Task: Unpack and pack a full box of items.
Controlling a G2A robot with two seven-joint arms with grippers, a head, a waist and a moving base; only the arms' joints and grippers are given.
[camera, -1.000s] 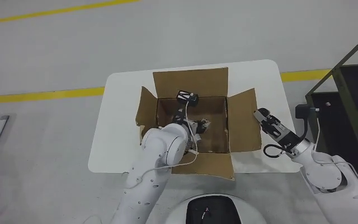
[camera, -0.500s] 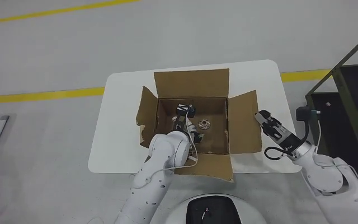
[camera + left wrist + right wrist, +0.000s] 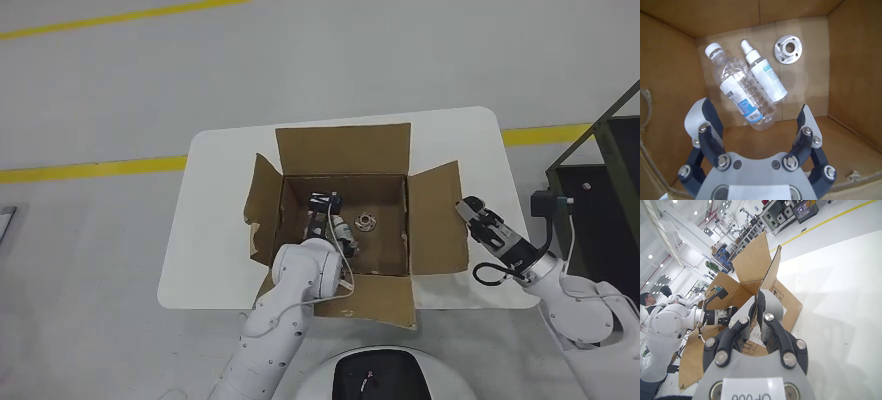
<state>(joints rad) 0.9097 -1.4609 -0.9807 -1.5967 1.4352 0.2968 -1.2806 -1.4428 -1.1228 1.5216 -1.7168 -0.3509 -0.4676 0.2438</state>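
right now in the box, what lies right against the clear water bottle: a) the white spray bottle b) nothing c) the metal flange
a: the white spray bottle lies side by side with the clear water bottle, touching it; the metal flange sits apart.

Left arm (image 3: 288,295): extends from near side toward far, wrist turned downward.
Left gripper (image 3: 755,106): points down, fingers spread wide apart.
Right arm (image 3: 560,295): at right side, forearm angled far-left, held low.
Right gripper (image 3: 758,297): fingers drawn together, pinching edge of box flap (image 3: 770,264).
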